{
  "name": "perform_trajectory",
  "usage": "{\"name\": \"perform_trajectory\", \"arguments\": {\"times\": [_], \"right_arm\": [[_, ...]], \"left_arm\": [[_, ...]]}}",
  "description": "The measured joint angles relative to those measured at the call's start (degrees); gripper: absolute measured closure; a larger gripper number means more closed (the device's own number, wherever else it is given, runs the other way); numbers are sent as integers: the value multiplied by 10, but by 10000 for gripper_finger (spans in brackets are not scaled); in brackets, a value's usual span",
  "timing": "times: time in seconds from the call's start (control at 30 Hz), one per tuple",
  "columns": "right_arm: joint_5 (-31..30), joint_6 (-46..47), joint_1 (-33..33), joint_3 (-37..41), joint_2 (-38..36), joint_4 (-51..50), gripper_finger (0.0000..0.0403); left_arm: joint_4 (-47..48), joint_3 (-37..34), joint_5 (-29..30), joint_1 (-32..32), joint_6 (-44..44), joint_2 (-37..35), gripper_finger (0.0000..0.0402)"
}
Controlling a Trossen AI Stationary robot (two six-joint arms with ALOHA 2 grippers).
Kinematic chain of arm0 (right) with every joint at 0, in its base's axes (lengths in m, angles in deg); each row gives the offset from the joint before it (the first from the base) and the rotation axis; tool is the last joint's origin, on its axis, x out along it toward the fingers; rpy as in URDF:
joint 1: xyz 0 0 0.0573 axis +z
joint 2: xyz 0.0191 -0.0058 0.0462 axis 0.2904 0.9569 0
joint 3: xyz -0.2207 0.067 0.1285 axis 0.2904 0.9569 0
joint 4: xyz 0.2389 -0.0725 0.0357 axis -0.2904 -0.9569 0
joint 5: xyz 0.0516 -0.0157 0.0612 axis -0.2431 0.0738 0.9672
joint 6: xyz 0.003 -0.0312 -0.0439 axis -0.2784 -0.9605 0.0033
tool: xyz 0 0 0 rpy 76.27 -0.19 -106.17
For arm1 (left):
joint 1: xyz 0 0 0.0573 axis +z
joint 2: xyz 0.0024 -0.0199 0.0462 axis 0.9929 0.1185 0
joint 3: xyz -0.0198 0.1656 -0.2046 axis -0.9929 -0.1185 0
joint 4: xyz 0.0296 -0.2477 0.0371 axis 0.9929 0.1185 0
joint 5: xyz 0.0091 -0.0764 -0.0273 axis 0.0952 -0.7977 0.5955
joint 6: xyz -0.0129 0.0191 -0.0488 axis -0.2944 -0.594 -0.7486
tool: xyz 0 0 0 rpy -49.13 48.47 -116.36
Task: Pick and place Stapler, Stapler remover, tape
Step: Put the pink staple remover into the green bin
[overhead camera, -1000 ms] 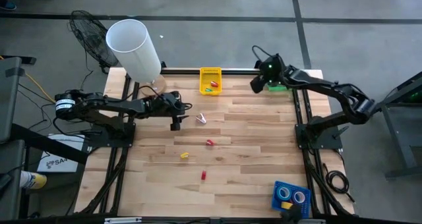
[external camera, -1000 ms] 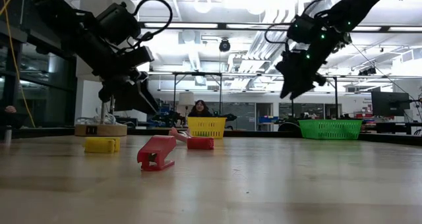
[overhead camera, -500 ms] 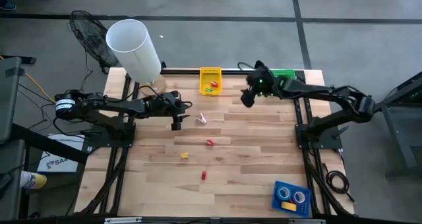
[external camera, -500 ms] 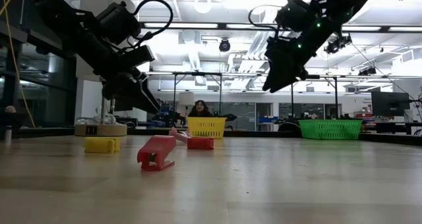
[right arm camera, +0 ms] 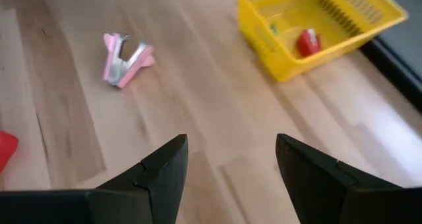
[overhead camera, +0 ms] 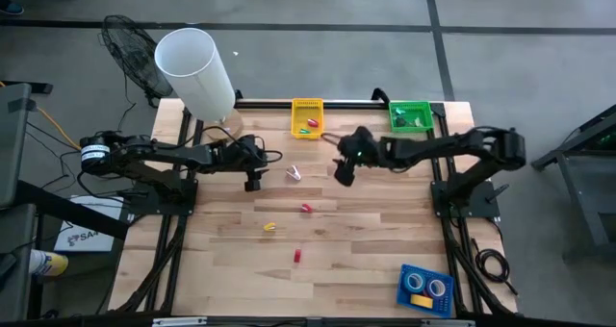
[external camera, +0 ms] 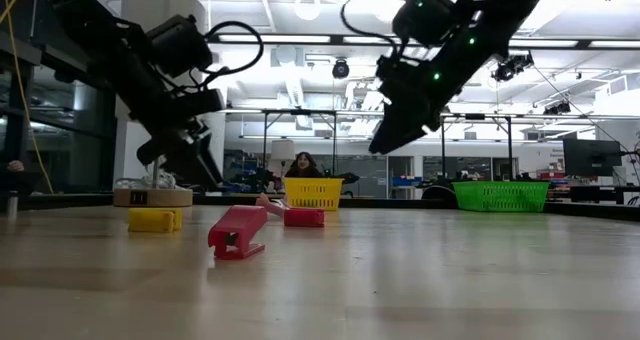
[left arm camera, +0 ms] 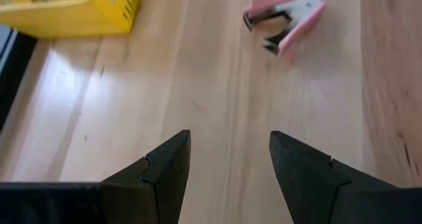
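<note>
both claws gape empty above planked wood; pink wedge-shaped staple remover (left arm camera: 283,26) between.

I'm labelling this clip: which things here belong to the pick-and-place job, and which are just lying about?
Job:
- pink staple remover
- red stapler
- yellow stapler
- small red stapler
- tape rolls in the blue tray
- yellow basket
- green basket

Lying about:
- white cylinder
- fan
</note>
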Motion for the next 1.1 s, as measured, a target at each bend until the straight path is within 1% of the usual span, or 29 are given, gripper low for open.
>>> {"name": "perform_trajectory", "arguments": {"times": [0.1,0.23,0.47,0.6,0.73,1.1], "right_arm": [[-23,13,27,0,35,34,182],[-54,24,56,0,91,105,181],[-109,19,95,0,189,241,182],[-139,11,111,-1,229,317,181],[-137,7,122,-1,252,362,181],[-110,37,122,-2,296,388,181]], "left_arm": [[11,0,1,0,-3,0,199],[13,0,-3,0,-4,0,199],[13,0,-19,0,-18,0,199],[13,0,-24,0,-27,0,199],[13,0,-24,0,-30,0,199],[13,0,-25,0,-30,0,199]]}}
